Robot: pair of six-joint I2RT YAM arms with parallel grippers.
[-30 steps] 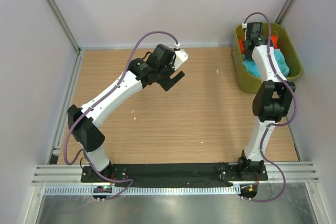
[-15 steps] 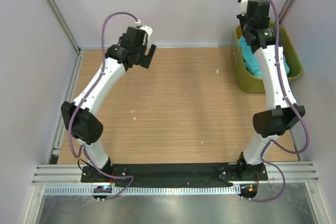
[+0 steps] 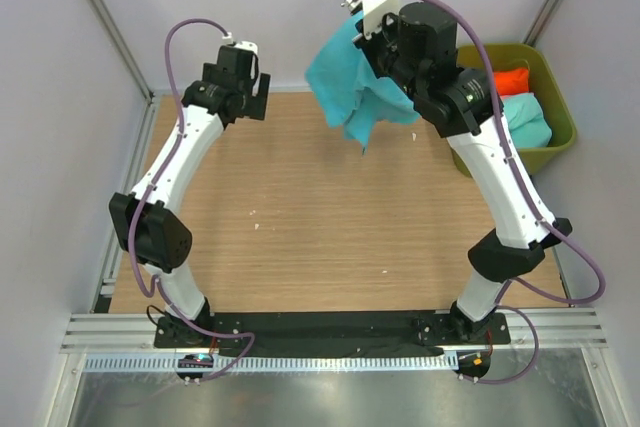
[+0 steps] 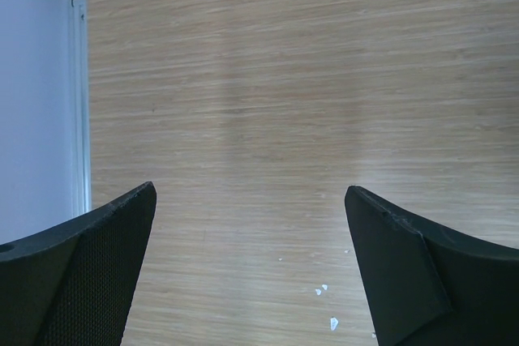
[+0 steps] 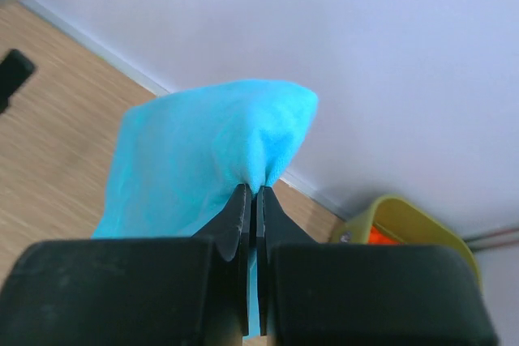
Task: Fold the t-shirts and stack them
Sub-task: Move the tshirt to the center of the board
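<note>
Reaching from their mounts at the near edge of the table (image 3: 320, 237), two robot arms stretch toward the far wall at an early stage of a fold-and-stack job. The bare wood between them looks meant as the folding space.

On the left, the left gripper (image 3: 250, 97) hovers over the far-left part of the table with its jaws spread wide and nothing between them (its wrist camera sees only wood grain and a few white specks (image 4: 321, 289)). It seems parked out of the way but ready to catch a free edge.

Farther back and higher, the right gripper (image 5: 253, 200) is pinched tight on a bunched fold of the turquoise-blue t-shirt (image 3: 350, 82). The shirt dangles clear of the table above its far middle. Holding it high probably lets the cloth fall open under its own weight before it is laid flat.

Beyond, in the far-right corner, the olive-green bin (image 3: 565, 132) holds an orange-red t-shirt (image 3: 512, 79) and a mint-green t-shirt (image 3: 527, 119), awaiting their turn. No pink one can be seen.

No shirt lies folded on the table, so the task is judged barely begun. The next move would be to lower and spread the hanging shirt, with a crumpled landing the main risk.
</note>
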